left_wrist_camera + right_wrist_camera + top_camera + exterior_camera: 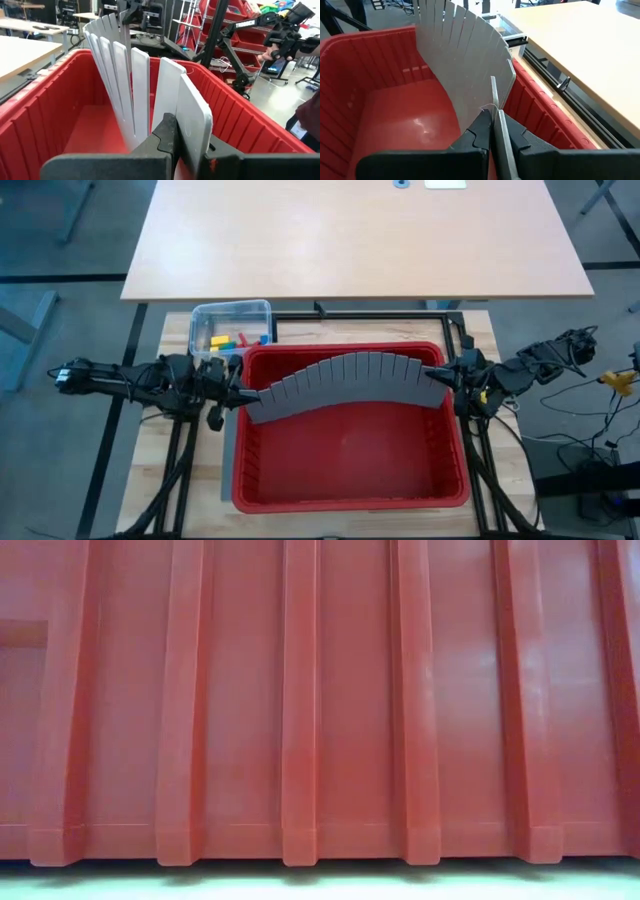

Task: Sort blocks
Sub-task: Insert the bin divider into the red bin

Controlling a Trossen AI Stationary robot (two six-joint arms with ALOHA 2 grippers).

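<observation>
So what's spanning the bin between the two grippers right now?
In the high view, the grey slotted divider arches across the red bin, pinched by the left gripper and right gripper.

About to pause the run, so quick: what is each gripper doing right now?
Left gripper: shut on the grey divider panel, at its left end.
Right gripper: shut on the same panel, at its right end.

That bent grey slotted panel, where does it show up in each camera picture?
High view: grey panel arches across the red bin, gripped at both ends.
Low view: not in it; only bin wall.
Left wrist view: panel fans upward.
Right wrist view: panel curves away.
Shared landmark: the red bin.
</observation>
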